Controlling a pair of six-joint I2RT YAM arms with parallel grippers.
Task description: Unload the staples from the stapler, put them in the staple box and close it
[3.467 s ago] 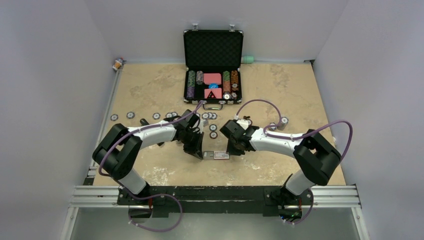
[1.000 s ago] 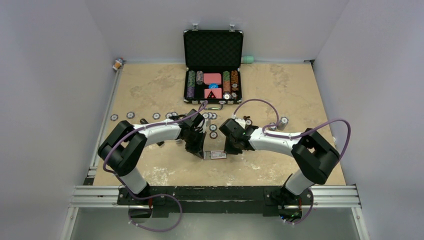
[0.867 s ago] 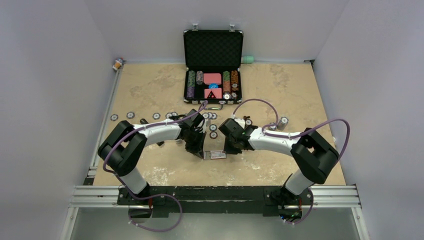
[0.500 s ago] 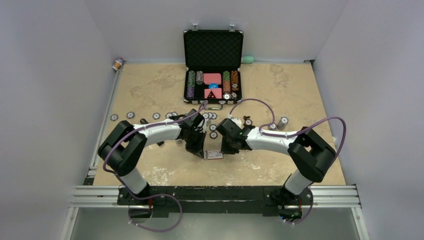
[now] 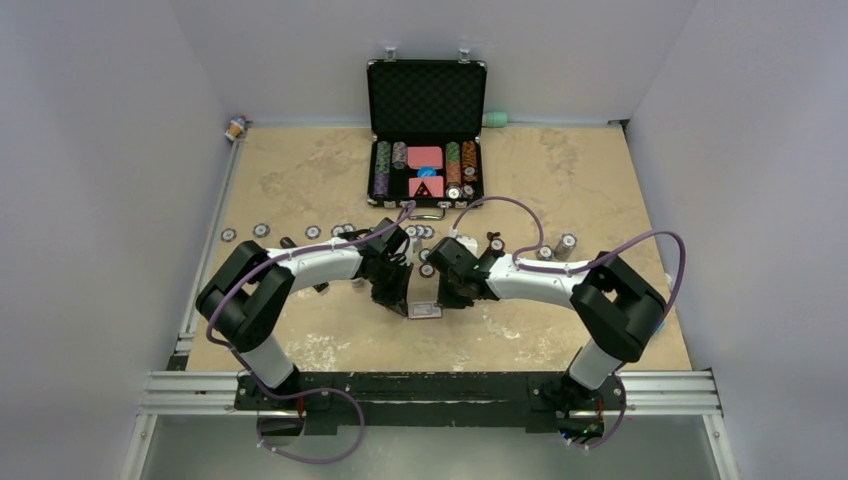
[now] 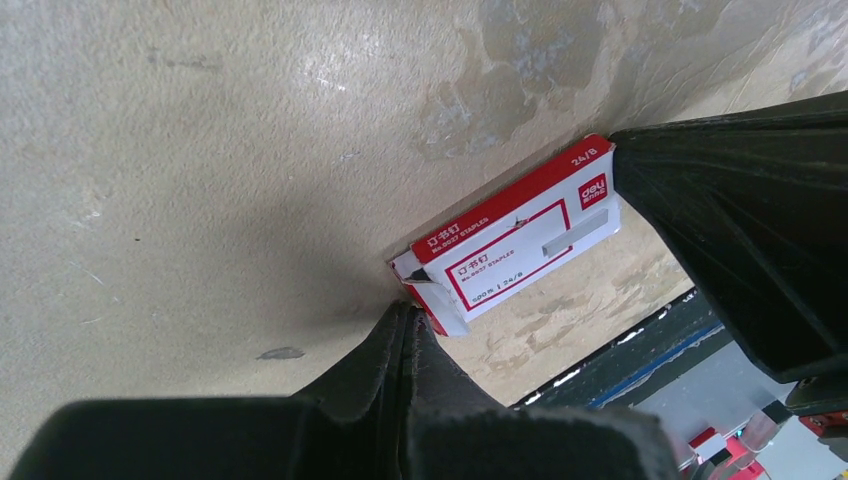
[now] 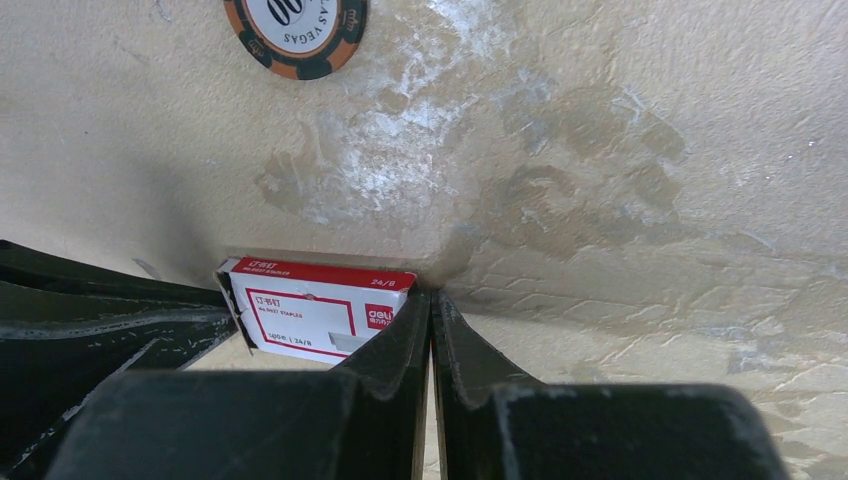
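Note:
A small staple box with a red-white label (image 5: 425,310) lies flat on the table between my two grippers. My left gripper (image 5: 402,302) is shut and empty, its tip touching the box's torn left end (image 6: 430,300). My right gripper (image 5: 446,298) is shut and empty, its tip against the box's right end (image 7: 385,300). A slim black bar (image 5: 288,244) pokes out from under my left forearm; it may be the stapler, mostly hidden. No loose staples show.
An open black poker chip case (image 5: 425,100) stands at the back centre. Loose chips (image 5: 261,230) lie in a row across the table's middle, one (image 5: 427,269) just behind the grippers, also in the right wrist view (image 7: 295,25). A small bottle (image 5: 236,127) sits at the back left corner.
My right arm has moved left and its shut gripper has pushed the staple box a little left against the left gripper. The left gripper has held still over the last second.

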